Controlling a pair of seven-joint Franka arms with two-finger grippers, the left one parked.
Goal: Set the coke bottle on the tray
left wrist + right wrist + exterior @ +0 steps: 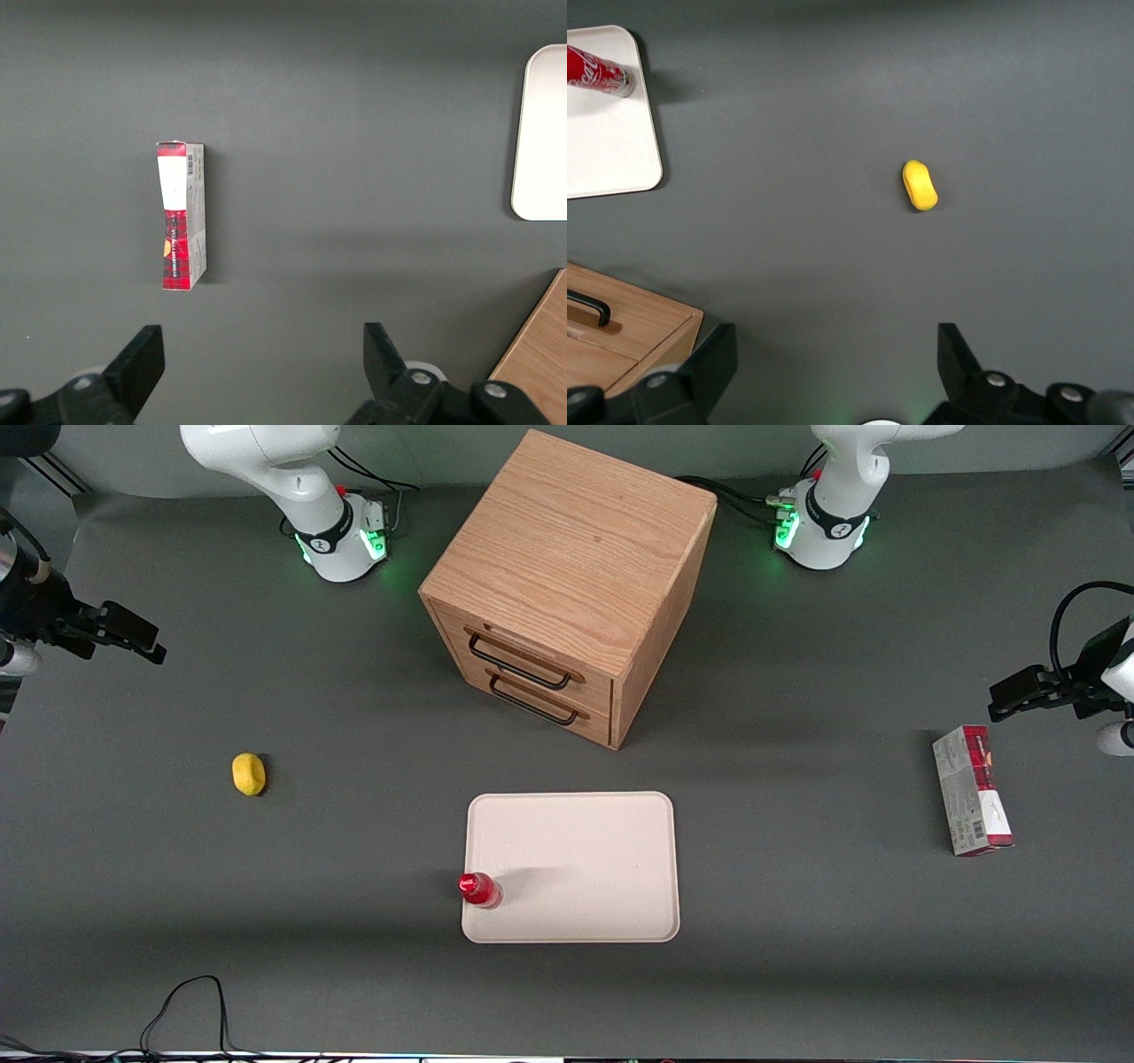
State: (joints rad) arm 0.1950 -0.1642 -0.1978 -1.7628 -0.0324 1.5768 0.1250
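one bottle (pixel 479 889) stands upright on the tray (pixel 585 850), at its edge toward the working arm's end and near the corner closest to the front camera. jaws (pixel 133 636) released, holding nothing, raised above the table (pixel 797 957) well apart from the tray. cabinet (pixel 567 584) sits farther from the camera than the tray. lemon (pixel 249 773) lies toward the working arm's end, carton (pixel 972 790) toward the parked arm's.

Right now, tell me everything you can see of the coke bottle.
The coke bottle is small, all red with a red cap and white lettering. It stands upright on the cream tray, just inside the rim at the working arm's end. Nothing grips it; the gripper, fingers open, hangs far off above the table's edge.
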